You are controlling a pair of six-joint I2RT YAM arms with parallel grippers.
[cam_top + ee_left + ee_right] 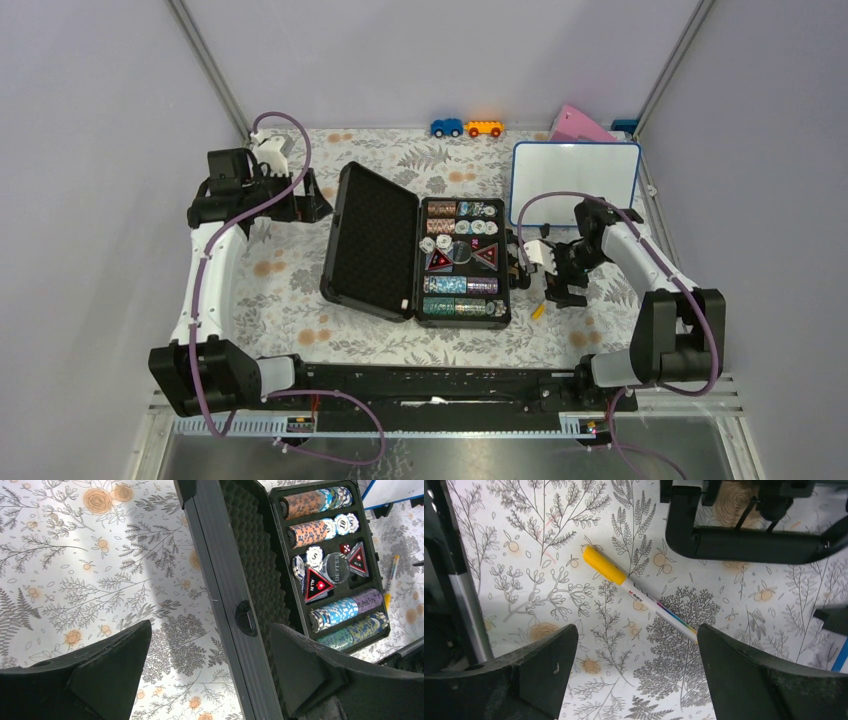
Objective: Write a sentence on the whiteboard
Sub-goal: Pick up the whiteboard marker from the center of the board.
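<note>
matt printed cloth [574, 540], bumpy foam [255, 545] in case lid [365, 240], glossy plastic marker [639, 597] & smooth whiteboard [575, 170].

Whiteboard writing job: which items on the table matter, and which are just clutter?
Job:
- whiteboard
- yellow-capped marker, lying on the cloth in front of the open right pincer

Clutter:
- open poker chip case
- blue toy car
- orange toy car
- pink wedge behind the whiteboard

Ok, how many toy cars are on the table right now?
2. The blue toy car and the orange toy car sit side by side at the far edge of the table, beyond the open poker chip case. No others show, though one could be hidden behind larger items.
</note>
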